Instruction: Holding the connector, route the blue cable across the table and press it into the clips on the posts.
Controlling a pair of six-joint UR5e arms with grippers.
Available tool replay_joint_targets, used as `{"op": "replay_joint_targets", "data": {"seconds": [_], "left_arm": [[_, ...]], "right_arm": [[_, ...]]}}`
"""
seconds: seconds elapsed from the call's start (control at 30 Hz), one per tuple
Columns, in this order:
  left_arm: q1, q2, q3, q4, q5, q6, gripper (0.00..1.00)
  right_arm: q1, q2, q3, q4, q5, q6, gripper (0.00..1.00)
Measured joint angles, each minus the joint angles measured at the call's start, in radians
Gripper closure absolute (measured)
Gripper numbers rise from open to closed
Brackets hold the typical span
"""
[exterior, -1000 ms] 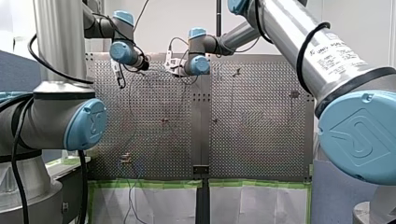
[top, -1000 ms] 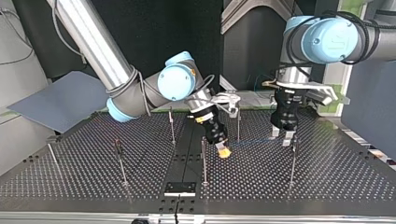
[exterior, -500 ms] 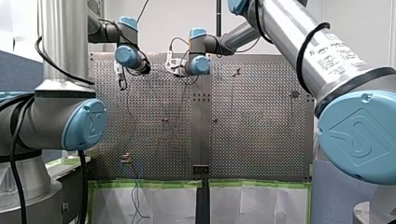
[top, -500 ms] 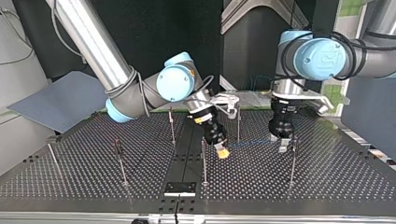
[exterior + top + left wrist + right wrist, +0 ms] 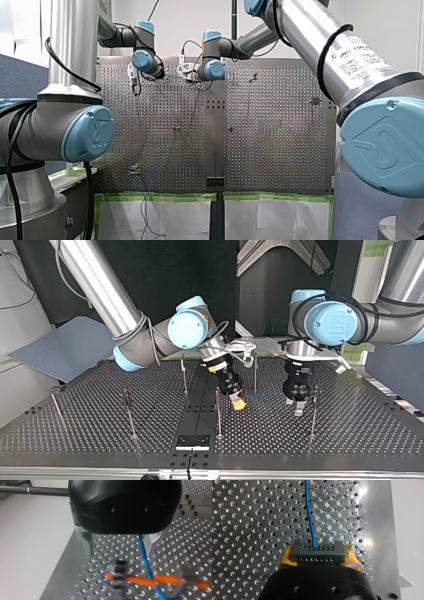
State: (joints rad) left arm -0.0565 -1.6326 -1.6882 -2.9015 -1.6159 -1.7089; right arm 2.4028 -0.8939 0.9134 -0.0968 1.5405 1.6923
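Between pads [image 5: 287, 556] of my right claw [image 5: 318, 555], connector [image 5: 318, 549]

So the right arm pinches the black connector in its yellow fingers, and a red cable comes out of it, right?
Nearly. The cable coming out of the connector is blue, not red; the right wrist view shows it. The rest stands: my right arm's yellow fingers do pinch the black connector.
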Motion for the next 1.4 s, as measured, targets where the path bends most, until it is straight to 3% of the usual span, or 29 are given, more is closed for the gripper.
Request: {"op": "replay_joint_targets", "data": {"seconds": [0.3, 0.33, 0.37, 0.43, 0.47, 0.5, 0.53, 0.57, 0.6, 1.03, 1.4], "left_arm": [[-0.002, -0.036, 0.006, -0.008, -0.004, 0.015, 0.00], [-0.002, -0.036, 0.007, -0.007, -0.005, 0.016, 0.10], [-0.003, -0.036, 0.007, -0.007, -0.007, 0.017, 0.10], [-0.003, -0.037, 0.007, -0.006, -0.014, 0.020, 0.47], [-0.003, -0.037, 0.007, -0.006, -0.018, 0.021, 0.47], [-0.003, -0.037, 0.007, -0.006, -0.022, 0.022, 0.63], [-0.003, -0.037, 0.007, -0.007, -0.028, 0.023, 0.88], [-0.003, -0.037, 0.007, -0.008, -0.033, 0.024, 0.88], [-0.004, -0.037, 0.007, -0.008, -0.039, 0.024, 1.00], [-0.019, -0.034, -0.028, -0.037, -0.111, 0.008, 1.00], [-0.046, -0.032, -0.131, 0.051, -0.172, 0.009, 1.00]], "right_arm": [[0.000, 0.000, 0.000, 0.003, 0.000, 0.000, 1.00], [0.000, 0.000, 0.000, 0.003, 0.000, 0.000, 1.00], [0.000, 0.000, 0.000, 0.004, 0.000, 0.000, 1.00], [0.000, 0.000, 0.000, 0.005, 0.000, 0.000, 1.00], [0.000, 0.000, 0.000, 0.005, 0.000, 0.000, 1.00], [0.000, 0.000, 0.000, 0.006, 0.000, 0.000, 1.00], [0.000, 0.000, 0.000, 0.007, 0.000, 0.000, 1.00], [0.000, 0.000, 0.000, 0.008, 0.000, 0.000, 1.00], [0.000, 0.000, 0.000, 0.009, 0.000, 0.000, 1.00], [0.014, 0.003, 0.001, 0.015, 0.016, 0.000, 1.00], [0.022, 0.005, 0.050, 0.028, 0.045, -0.015, 1.00]]}}
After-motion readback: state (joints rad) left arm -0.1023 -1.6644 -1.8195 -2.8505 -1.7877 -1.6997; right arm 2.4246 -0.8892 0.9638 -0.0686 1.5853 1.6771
